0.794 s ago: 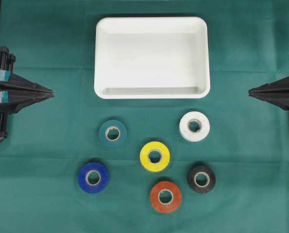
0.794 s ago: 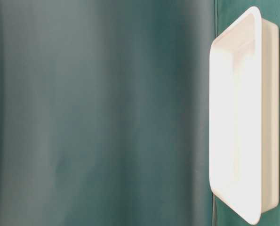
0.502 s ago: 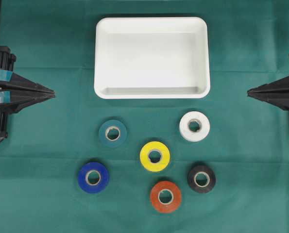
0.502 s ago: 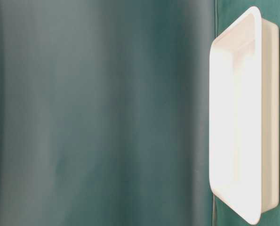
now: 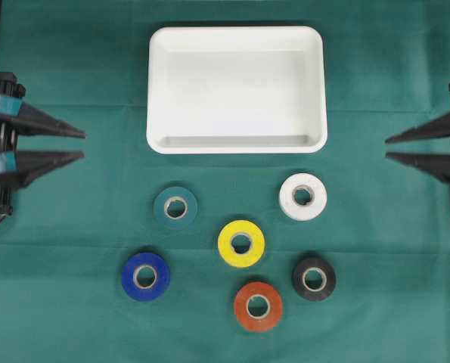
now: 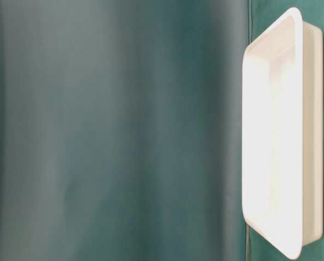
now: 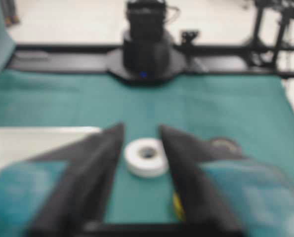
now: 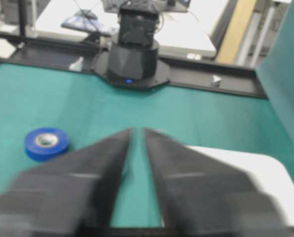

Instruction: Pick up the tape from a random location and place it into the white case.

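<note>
Moments ago pressed nearly together, the jaws of the left gripper (image 5: 83, 144) and the right gripper (image 5: 386, 147) now stand apart and empty at opposite edges of the green cloth (image 5: 73, 227), a sign, by all appearances, that the reach for a roll is about to begin. Six rolls of tape lie untouched in front of the white case (image 5: 237, 89), which holds nothing: the white tape (image 5: 302, 197) nearest its right corner, the dark green tape (image 5: 175, 206), the yellow tape (image 5: 241, 243), the blue tape (image 5: 145, 276), the black tape (image 5: 314, 278) and the orange tape (image 5: 258, 306). No brand, label or lettering can be read anywhere in any view.
</note>
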`<action>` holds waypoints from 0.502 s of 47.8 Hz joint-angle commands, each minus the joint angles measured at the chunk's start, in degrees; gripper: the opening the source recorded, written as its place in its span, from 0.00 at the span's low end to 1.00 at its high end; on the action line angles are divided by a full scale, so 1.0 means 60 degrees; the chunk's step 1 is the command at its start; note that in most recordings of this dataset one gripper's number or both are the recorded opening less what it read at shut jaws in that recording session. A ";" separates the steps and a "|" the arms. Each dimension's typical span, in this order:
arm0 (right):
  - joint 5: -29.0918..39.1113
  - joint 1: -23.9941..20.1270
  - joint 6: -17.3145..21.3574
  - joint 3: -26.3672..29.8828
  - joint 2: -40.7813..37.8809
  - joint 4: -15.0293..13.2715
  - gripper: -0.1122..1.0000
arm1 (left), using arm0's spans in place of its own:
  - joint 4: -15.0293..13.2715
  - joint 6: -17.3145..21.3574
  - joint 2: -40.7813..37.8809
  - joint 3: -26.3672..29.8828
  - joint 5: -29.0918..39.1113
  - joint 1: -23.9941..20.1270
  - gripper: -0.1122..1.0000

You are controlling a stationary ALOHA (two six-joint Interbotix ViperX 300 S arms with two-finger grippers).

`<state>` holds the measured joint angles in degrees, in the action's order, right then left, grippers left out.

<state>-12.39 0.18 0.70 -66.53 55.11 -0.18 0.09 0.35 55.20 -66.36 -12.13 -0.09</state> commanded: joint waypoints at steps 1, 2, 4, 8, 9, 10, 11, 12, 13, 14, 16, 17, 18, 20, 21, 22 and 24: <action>0.0059 0.0015 0.0029 0.0293 -0.0073 0.0044 0.52 | 0.0000 0.0000 -0.0059 0.0234 -0.0044 -0.0015 0.60; 0.0088 0.0015 0.0015 0.0293 -0.0088 0.0044 0.58 | 0.0000 0.0000 -0.0059 0.0234 -0.0029 0.0000 0.66; 0.0176 0.0000 0.0015 0.0337 -0.0103 0.0044 0.69 | 0.0000 -0.0015 -0.0073 0.0234 -0.0015 -0.0015 0.77; 0.0308 0.0015 0.0015 0.0396 -0.0132 0.0044 0.87 | 0.0000 -0.0029 -0.0073 0.0234 0.0015 -0.0015 0.95; 0.0322 0.0015 0.0015 0.0410 -0.0146 0.0044 0.90 | 0.0000 -0.0029 -0.0059 0.0234 0.0029 -0.0015 0.97; 0.0352 0.0015 0.0015 0.0439 -0.0161 0.0044 0.91 | 0.0000 -0.0029 -0.0073 0.0234 0.0029 -0.0015 0.99; 0.0381 0.0015 0.0015 0.0454 -0.0176 0.0044 0.91 | 0.0015 -0.0029 -0.0073 0.0234 0.0029 -0.0015 0.99; 0.0396 0.0000 0.0015 0.0454 -0.0190 0.0044 0.90 | 0.0000 -0.0029 -0.0073 0.0234 0.0029 -0.0015 0.99; 0.0410 0.0015 0.0015 0.0469 -0.0190 0.0044 0.90 | 0.0000 -0.0029 -0.0073 0.0234 0.0029 0.0000 0.98; 0.0410 0.0000 0.0015 0.0469 -0.0205 0.0044 0.90 | 0.0000 -0.0044 -0.0059 0.0234 0.0029 -0.0015 0.98; 0.0410 0.0015 0.0015 0.0483 -0.0220 0.0044 0.91 | 0.0000 -0.0044 -0.0059 0.0234 0.0029 -0.0015 0.98; 0.0425 0.0015 0.0015 0.0498 -0.0220 0.0044 0.91 | 0.0000 -0.0044 -0.0059 0.0234 0.0029 -0.0015 0.98; 0.0425 0.0015 0.0015 0.0498 -0.0220 0.0044 0.91 | 0.0000 -0.0059 -0.0073 0.0234 0.0044 0.0000 0.98; 0.0425 0.0000 0.0015 0.0498 -0.0220 0.0044 0.91 | 0.0000 -0.0088 -0.0073 0.0234 0.0044 -0.0015 0.98; 0.0410 0.0015 0.0015 0.0498 -0.0234 0.0044 0.91 | 0.0000 -0.0103 -0.0073 0.0234 0.0044 -0.0015 0.98; 0.0410 0.0015 0.0015 0.0498 -0.0234 0.0044 0.91 | 0.0000 -0.0117 -0.0073 0.0234 0.0059 0.0000 0.98; 0.0410 0.0015 0.0015 0.0498 -0.0234 0.0044 0.91 | 0.0000 -0.0146 -0.0103 0.0234 0.0073 0.0015 0.98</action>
<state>-9.67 0.18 0.70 -64.95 54.14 -0.09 0.18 -0.35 55.20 -66.36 -11.51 0.00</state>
